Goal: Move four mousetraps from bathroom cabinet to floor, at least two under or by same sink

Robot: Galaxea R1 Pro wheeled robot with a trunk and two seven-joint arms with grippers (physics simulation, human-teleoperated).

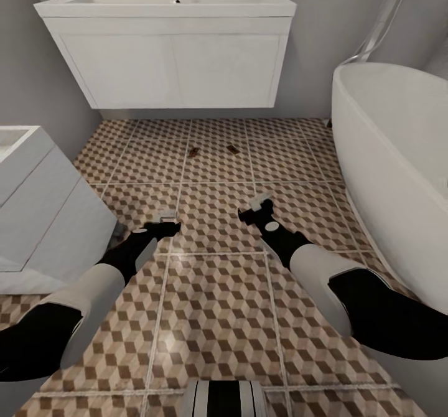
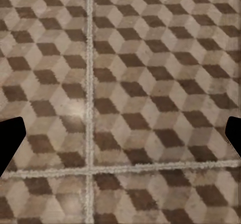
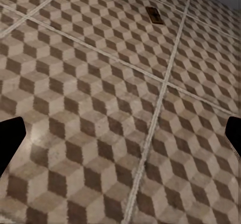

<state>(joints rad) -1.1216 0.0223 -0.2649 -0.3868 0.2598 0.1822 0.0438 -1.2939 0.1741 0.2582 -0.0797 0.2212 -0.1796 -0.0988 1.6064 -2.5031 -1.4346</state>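
Hovering well above the bathroom floor (image 1: 218,299), the left gripper (image 1: 163,223) and right gripper (image 1: 256,207) are seen with fingers spread wide and nothing between them. Two mousetraps (image 1: 194,152) (image 1: 233,149) are found lying flat on the tiles ahead of the grippers, well apart from them and just before the sink (image 1: 168,53). No writing can be read.

Head camera high, facing forward and down to sink (image 1: 168,50), both wrist cameras well above floor (image 2: 150,83), right wrist and head sharing two mousetraps (image 3: 154,15)
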